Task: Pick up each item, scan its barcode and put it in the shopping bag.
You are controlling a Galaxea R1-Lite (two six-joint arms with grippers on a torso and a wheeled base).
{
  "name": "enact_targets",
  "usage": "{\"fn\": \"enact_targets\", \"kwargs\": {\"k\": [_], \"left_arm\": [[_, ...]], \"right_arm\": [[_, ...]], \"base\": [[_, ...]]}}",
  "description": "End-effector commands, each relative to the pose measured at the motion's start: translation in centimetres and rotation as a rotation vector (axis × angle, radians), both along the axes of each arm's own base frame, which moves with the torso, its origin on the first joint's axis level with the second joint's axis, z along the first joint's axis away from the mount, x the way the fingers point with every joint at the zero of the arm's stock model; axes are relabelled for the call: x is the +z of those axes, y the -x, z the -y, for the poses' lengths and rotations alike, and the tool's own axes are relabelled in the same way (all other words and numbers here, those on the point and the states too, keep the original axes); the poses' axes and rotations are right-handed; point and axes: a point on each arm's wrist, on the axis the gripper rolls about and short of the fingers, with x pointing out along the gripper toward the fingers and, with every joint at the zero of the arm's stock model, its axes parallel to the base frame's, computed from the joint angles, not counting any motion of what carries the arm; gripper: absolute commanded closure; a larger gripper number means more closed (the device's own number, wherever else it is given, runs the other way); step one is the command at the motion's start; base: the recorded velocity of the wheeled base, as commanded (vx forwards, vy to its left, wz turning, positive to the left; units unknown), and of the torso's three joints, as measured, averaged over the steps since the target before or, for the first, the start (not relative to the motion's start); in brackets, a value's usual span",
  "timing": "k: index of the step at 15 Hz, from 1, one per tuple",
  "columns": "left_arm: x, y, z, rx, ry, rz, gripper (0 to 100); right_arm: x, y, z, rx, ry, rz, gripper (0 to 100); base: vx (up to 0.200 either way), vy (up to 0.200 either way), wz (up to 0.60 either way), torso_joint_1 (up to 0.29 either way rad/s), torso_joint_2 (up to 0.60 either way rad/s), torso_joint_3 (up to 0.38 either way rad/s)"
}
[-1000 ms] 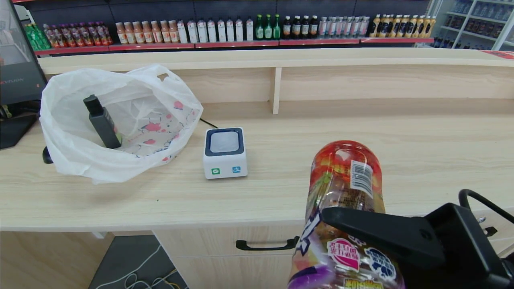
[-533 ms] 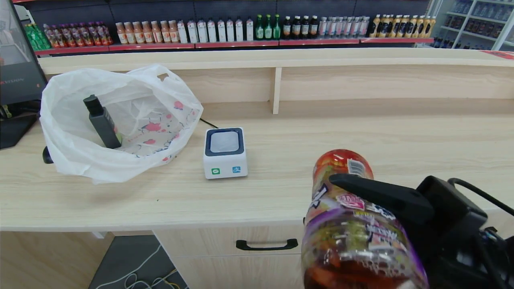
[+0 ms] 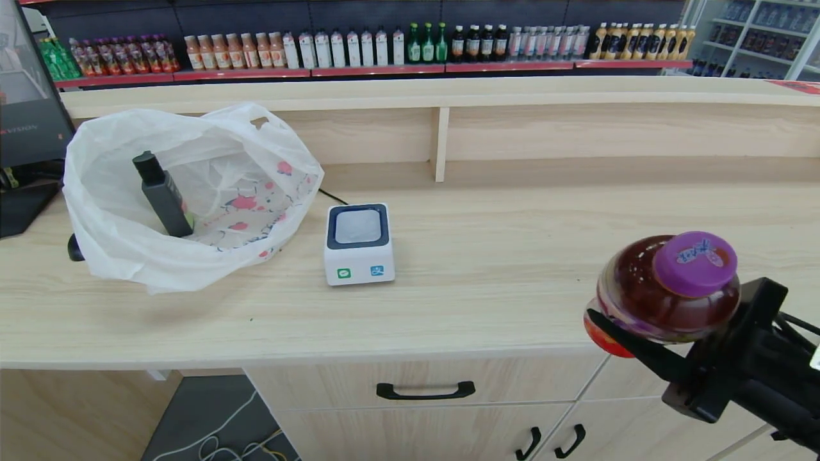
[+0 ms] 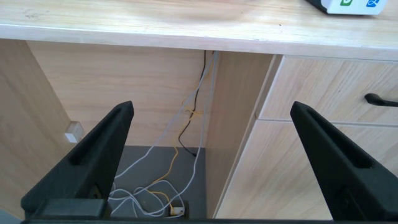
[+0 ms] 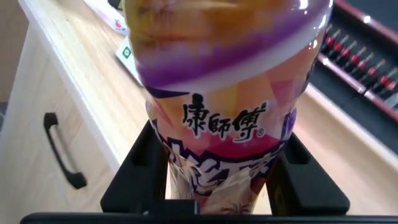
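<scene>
One drink bottle [image 3: 666, 288], purple-capped and filled with dark red liquid, is held well to the right of the scanner [image 3: 358, 242] and nearer to the robot than it, about where the front edge of the counter [image 3: 512, 256] runs. It is pinched around its labelled body by the right gripper [image 3: 672, 320], a black finger being pressed against each side, and its cap is turned up toward the head camera. In the right wrist view the bottle [image 5: 224, 74] is seen clamped between the fingers of that gripper [image 5: 224, 180], with the counter beyond it.

The left gripper [image 4: 211, 124] is spread wide with nothing between its fingers. It is held lower than the scanner [image 4: 348, 5], in front of the cabinet under the counter top, where loose cables [image 4: 168, 186] are seen on the floor.

Just to the left of the scanner the white shopping bag [image 3: 109, 218] is laid open on the counter, and a dark bottle [image 3: 163, 194] is leaned inside it. Below the scanner a black drawer handle [image 3: 425, 390] is mounted on the cabinet front. Far behind the scanner, rows of drinks are lined up on a shelf [image 3: 384, 45].
</scene>
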Motion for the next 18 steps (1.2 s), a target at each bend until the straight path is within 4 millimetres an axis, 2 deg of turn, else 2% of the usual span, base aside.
{"fn": "enact_targets", "kwargs": {"k": [1,3,4,6,7,9,10,13,16,18], "left_arm": [[0.0,0.0,0.0,0.0,0.001,0.0,0],[0.0,0.0,0.0,-0.002,0.001,0.0,0],[0.0,0.0,0.0,0.0,-0.001,0.0,0],[0.0,0.0,0.0,0.0,0.001,0.0,0],[0.0,0.0,0.0,0.0,0.001,0.0,0],[0.0,0.0,0.0,0.0,0.001,0.0,0],[0.0,0.0,0.0,-0.002,0.001,0.0,0],[0.0,0.0,0.0,0.0,-0.001,0.0,0],[0.0,0.0,0.0,0.0,0.001,0.0,0],[0.0,0.0,0.0,0.0,0.001,0.0,0]], "right_arm": [[-0.2,0.7,1.0,-0.028,-0.021,-0.026,100],[0.5,0.7,1.0,-0.012,-0.065,-0.021,100],[0.9,0.0,0.7,-0.003,-0.081,-0.027,100],[2.7,-1.5,0.6,0.025,-0.101,0.042,100],[3.6,-1.4,1.3,0.007,-0.139,0.058,100],[3.5,-0.4,1.7,0.025,-0.191,-0.04,100],[3.1,1.2,2.3,0.011,-0.271,-0.161,100],[2.9,4.0,3.6,-0.035,-0.419,-0.238,100],[2.8,4.3,4.5,-0.291,-0.67,-0.331,100],[2.7,4.4,4.7,-0.337,-0.692,-0.341,100]], "base": [[0.0,0.0,0.0,0.0,0.0,0.0],[0.0,0.0,0.0,0.0,0.0,0.0],[0.0,0.0,0.0,0.0,0.0,0.0],[0.0,0.0,0.0,0.0,0.0,0.0],[0.0,0.0,0.0,0.0,0.0,0.0],[0.0,0.0,0.0,0.0,0.0,0.0],[0.0,0.0,0.0,0.0,0.0,0.0],[0.0,0.0,0.0,0.0,0.0,0.0],[0.0,0.0,0.0,0.0,0.0,0.0],[0.0,0.0,0.0,0.0,0.0,0.0]]}}
